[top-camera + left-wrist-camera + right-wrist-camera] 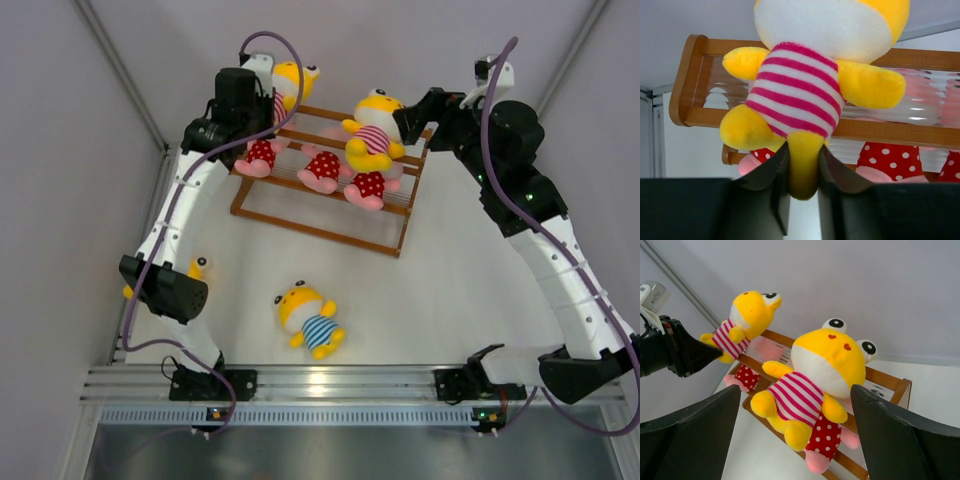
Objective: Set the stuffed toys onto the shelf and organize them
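Note:
The brown wooden shelf (pixel 320 226) stands at the back middle. My left gripper (pixel 802 150) is shut on one leg of a yellow toy in a pink-striped shirt (pixel 797 95), held at the shelf's top tier, left end (pixel 290 85). My right gripper (pixel 795 390) is open; a second yellow pink-striped toy (pixel 815 385) sits on the top tier's right end (pixel 375 130) ahead of its jaws, untouched. Three pink toys in red dotted outfits (pixel 322 168) sit along the middle tier. A yellow toy in a blue-striped shirt (pixel 312 320) lies on the table.
Another yellow toy (pixel 197 266) lies at the left wall, mostly hidden behind my left arm's elbow. Grey walls close in on the left, back and right. The metal rail with the arm bases (pixel 330 385) runs along the near edge.

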You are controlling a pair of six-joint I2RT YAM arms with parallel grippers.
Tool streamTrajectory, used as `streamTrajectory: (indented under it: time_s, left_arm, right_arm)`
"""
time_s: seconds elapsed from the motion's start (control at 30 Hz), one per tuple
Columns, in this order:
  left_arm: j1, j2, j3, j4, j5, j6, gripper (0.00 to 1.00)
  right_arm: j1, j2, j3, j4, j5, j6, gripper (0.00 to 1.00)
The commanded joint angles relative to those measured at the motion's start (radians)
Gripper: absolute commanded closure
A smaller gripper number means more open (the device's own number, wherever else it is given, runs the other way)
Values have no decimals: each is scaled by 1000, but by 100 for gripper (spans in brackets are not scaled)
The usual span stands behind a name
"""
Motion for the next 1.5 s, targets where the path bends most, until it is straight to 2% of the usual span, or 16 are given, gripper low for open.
streamTrajectory:
  time_s: [0.0,0.2,0.3,0.4,0.43,0.47,0.7,0.83,0.93,1.03,1.17,1.3,1.37,1.47]
  left_arm:
    - [-13,-30,5,58,-2,-15,67]
    - [-13,-41,10,58,-3,-8,64]
    - [-13,-50,4,57,10,-11,58]
    - [-13,-73,-7,57,33,-10,45]
    - [-13,-79,-9,58,34,-8,35]
    - [-13,-85,-9,57,32,-4,32]
    - [-13,-149,-19,57,20,22,22]
    - [-13,-217,-53,57,1,77,16]
    - [-11,-333,-149,58,-60,163,8]
    - [-11,-421,-238,55,-137,220,5]
    - [32,-589,-413,-42,-140,269,3]
    - [173,-723,-599,-116,-123,278,2]
    - [258,-799,-721,-149,-65,274,2]
    - [328,-873,-895,-152,-49,288,2]
  right_arm:
    - [-3,-28,0,14,9,-18,9]
    - [-4,-40,-3,15,3,-21,9]
    - [-4,-45,-5,12,3,-22,8]
    - [-4,-49,-3,3,2,-27,8]
    - [-4,-51,-3,2,2,-28,8]
    - [-4,-56,-3,-2,3,-31,8]
    - [-4,-82,-6,-20,-40,-74,8]
    - [-1,-106,-2,-80,-184,-137,9]
    - [15,-135,1,-207,-292,-241,9]
    - [63,-148,27,-306,-383,-286,9]
    - [149,-151,61,-462,-422,-371,10]
    - [253,-177,-76,-511,-354,-383,11]
    - [278,-206,-145,-496,-319,-364,13]
    - [342,-249,-335,-416,-288,-306,13]
